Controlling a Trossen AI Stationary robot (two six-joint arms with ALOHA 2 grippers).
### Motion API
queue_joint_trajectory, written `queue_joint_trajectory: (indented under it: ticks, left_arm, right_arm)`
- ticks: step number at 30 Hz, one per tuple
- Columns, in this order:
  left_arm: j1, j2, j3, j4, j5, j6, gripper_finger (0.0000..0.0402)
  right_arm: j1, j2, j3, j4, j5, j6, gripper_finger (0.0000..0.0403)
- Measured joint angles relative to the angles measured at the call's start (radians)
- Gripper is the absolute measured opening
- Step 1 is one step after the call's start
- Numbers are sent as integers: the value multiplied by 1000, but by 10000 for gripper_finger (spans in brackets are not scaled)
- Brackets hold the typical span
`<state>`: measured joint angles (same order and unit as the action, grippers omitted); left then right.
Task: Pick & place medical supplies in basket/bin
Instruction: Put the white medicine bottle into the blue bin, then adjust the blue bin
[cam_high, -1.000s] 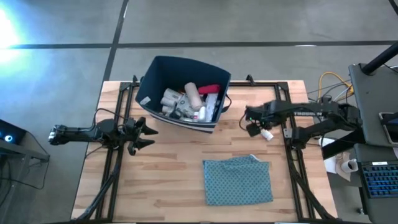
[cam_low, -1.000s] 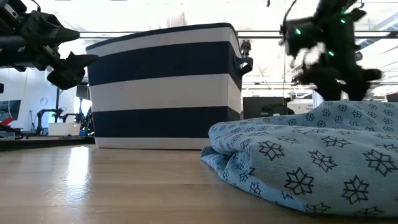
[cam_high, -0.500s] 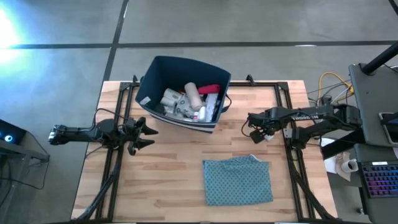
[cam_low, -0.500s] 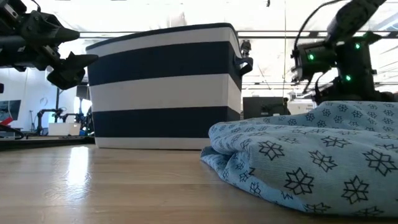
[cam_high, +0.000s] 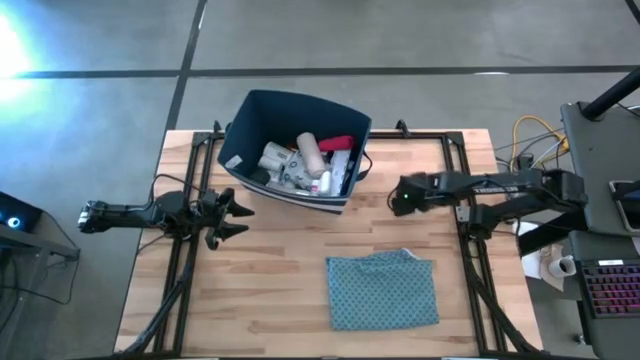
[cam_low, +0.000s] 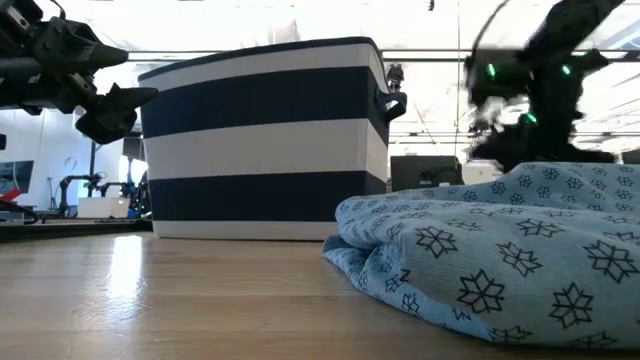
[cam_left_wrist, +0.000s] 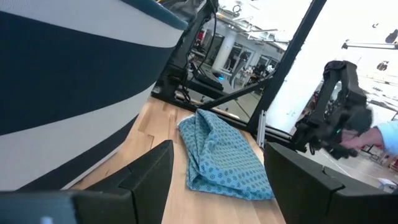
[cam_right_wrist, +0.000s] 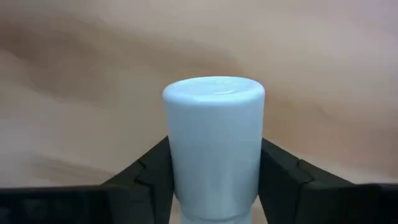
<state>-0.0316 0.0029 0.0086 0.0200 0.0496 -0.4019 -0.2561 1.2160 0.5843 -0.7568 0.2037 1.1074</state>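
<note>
**One white bottle held beside the filled bin**

Two arms reach in over the wooden table (cam_high: 280, 270), one from each side. Nearest the front edge lies the teal patterned cloth (cam_high: 383, 291), folded into a rough square, touching neither arm.

Further back, the right gripper (cam_high: 402, 195) hangs above the table's right half, between the cloth and the bin. Its wrist view shows a white pill bottle (cam_right_wrist: 214, 146) clamped between the two dark fingers (cam_right_wrist: 152, 171), cap end pointing away from the camera, with blurred wood behind.

The left gripper (cam_high: 232, 218) hovers over the left edge of the table, just beside the bin's near left corner, its fingers spread apart with nothing between them.

Farthest back stands the navy bin (cam_high: 243, 125), white-striped on its outer wall and set at a slight angle. Inside is a heap of supplies: white bottles (cam_high: 313, 153), a red tube (cam_high: 337, 143) and assorted white packets.
</note>
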Motion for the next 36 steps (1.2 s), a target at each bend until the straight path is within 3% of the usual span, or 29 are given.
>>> queue_joint_trajectory:
  ticks: [5, 8, 11, 13, 18, 24, 29, 32, 36]
  left_arm:
    - [0, 0, 0, 0, 0, 0, 230]
    - [0, 0, 0, 0, 0, 0, 230]
    - [0, 0, 0, 0, -1, 0, 230]
    - [0, 0, 0, 0, -1, 0, 230]
    - [0, 0, 0, 0, 0, 0, 230]
    - [0, 0, 0, 0, -1, 0, 230]
    - [0, 0, 0, 0, -1, 0, 230]
    - [0, 0, 0, 0, 0, 0, 230]
    - [1, 0, 0, 0, 0, 0, 230]
  right_arm:
    - [1, -116, 148, 148, 246, 61, 160]
    - [1, -150, 258, 293, 411, -11, 169]
    - [-16, -117, 376, 524, 425, -236, 187]
    - [-39, -49, 473, 582, 336, -360, 189]
    - [-68, 213, 738, 497, 106, -515, 189]
    - [-62, 480, 1027, 239, 81, -643, 222]
    - [-43, 588, 1168, 78, 237, -755, 269]
    - [-25, 598, 1200, 73, 373, -812, 294]
    - [-18, 575, 1209, 56, 478, -847, 315]
